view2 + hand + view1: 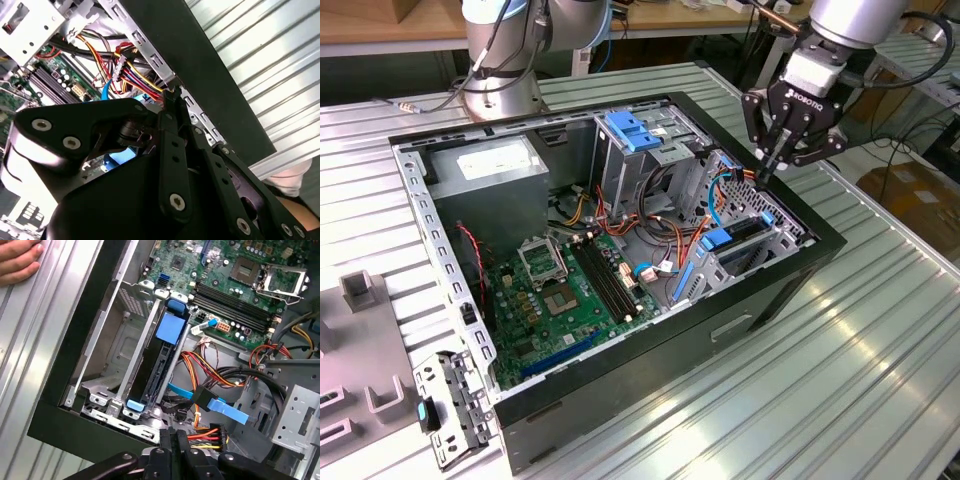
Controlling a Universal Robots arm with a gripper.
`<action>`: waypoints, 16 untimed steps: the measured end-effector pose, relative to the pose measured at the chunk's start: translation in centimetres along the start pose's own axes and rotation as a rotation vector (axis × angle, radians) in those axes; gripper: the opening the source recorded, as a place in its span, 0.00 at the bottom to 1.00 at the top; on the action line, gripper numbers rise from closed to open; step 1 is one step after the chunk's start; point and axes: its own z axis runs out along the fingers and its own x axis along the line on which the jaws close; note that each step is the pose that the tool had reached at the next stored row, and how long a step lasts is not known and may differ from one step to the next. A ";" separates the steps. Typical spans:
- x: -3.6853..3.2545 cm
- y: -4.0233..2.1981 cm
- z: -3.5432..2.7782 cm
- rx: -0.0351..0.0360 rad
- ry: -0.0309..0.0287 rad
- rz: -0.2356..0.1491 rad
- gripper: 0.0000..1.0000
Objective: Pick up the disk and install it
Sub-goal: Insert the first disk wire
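Pincer [174,436] is seen nearly closed, a cable apparently gripped, over the open computer case [650,352]. Just ahead of the tips, the drive cage [120,342] is occupied by the disk [158,371], stood on edge in its slot. Power cables [132,75] lie directly beneath.

Open case [790,290] on bench [880,340]. Free room is offered above the case and over the bare bench at the exterior view's right. Passage beside the gripper [770,172] is narrowed by the drive cage [125,357], the seated disk [160,367] and a cable bundle [210,370]; a blue cable [222,409] is strung across. A hand [17,260] is laid on the bench near the case wall.
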 end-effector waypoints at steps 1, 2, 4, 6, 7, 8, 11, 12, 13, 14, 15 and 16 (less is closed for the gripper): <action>0.00 0.00 0.01 -0.0005 -0.0003 0.023 0.16; 0.00 0.00 0.02 -0.0010 -0.0007 0.048 0.16; 0.00 0.00 0.04 -0.0016 -0.0011 0.075 0.16; 0.00 0.00 0.06 -0.0020 -0.0014 0.098 0.16; -0.01 0.01 0.08 -0.0023 -0.0016 0.115 0.16; -0.02 0.06 0.10 -0.0025 -0.0020 0.126 0.16; -0.06 0.16 0.08 -0.0028 -0.0019 0.135 0.16; -0.06 0.16 0.09 -0.0028 -0.0019 0.135 0.16; -0.06 0.16 0.09 -0.0028 -0.0019 0.135 0.16; -0.06 0.16 0.09 -0.0028 -0.0019 0.135 0.16; -0.06 0.16 0.09 -0.0028 -0.0019 0.135 0.16; -0.06 0.16 0.09 -0.0028 -0.0019 0.135 0.16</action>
